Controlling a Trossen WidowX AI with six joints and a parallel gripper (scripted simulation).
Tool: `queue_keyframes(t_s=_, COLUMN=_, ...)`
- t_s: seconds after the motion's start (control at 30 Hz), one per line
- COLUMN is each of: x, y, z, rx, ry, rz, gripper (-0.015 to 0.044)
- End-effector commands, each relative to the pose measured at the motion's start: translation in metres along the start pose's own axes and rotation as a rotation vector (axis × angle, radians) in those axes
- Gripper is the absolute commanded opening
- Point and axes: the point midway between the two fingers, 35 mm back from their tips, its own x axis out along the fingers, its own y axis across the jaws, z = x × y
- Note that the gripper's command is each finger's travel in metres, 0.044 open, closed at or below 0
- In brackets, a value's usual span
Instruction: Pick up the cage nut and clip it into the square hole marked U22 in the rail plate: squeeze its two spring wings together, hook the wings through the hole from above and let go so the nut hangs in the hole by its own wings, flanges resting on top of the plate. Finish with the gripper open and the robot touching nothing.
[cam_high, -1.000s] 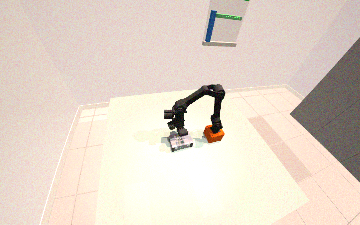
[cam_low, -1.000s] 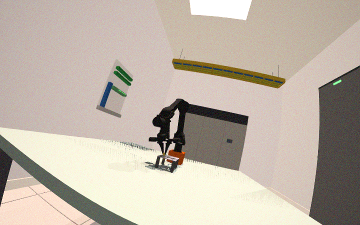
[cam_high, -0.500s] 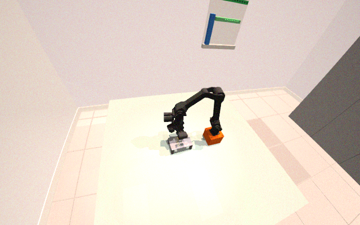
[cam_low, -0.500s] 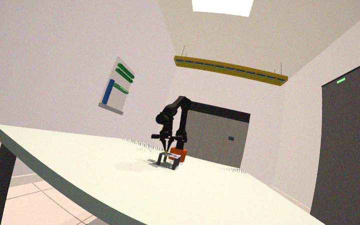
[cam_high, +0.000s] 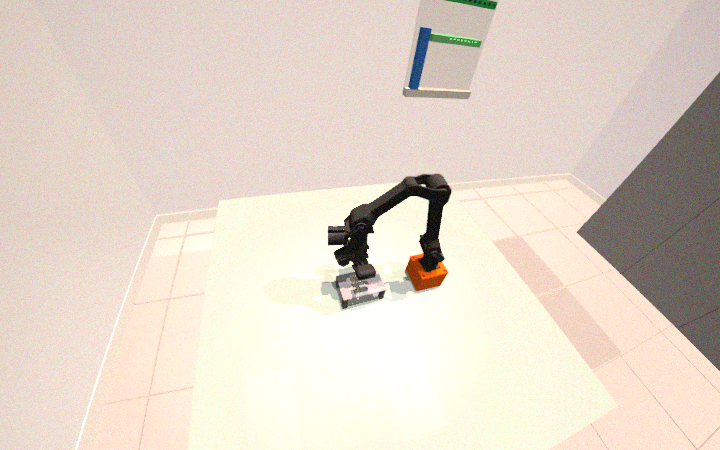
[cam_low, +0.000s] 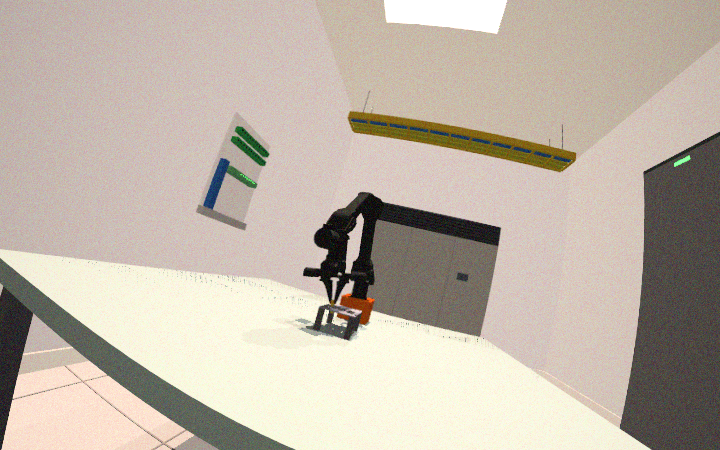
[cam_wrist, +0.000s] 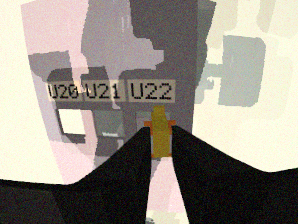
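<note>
Gripper: nearly closed, gripping cage nut | nut: over U22 hole, near rail plate's side edge

Lab-like room, overhead yellow cable tray.

Pale table, rail plate on short legs, orange block just beside it.

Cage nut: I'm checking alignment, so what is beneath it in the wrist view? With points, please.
Part of the square hole marked U22 (cam_wrist: 142, 120) shows beside the cage nut (cam_wrist: 160, 132); whatever lies directly beneath is covered.
</note>
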Motion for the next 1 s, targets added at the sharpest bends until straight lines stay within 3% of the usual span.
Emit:
queue_keyframes(t_s=0.0, x=-0.002, y=-0.0003, z=0.0006, rx=0.002, ry=-0.008, rz=-0.01, gripper=0.0028)
queue_keyframes(t_s=0.97, x=-0.0005, y=0.0032, z=0.0007, rx=0.003, ry=-0.008, rz=-0.088, gripper=0.0028)
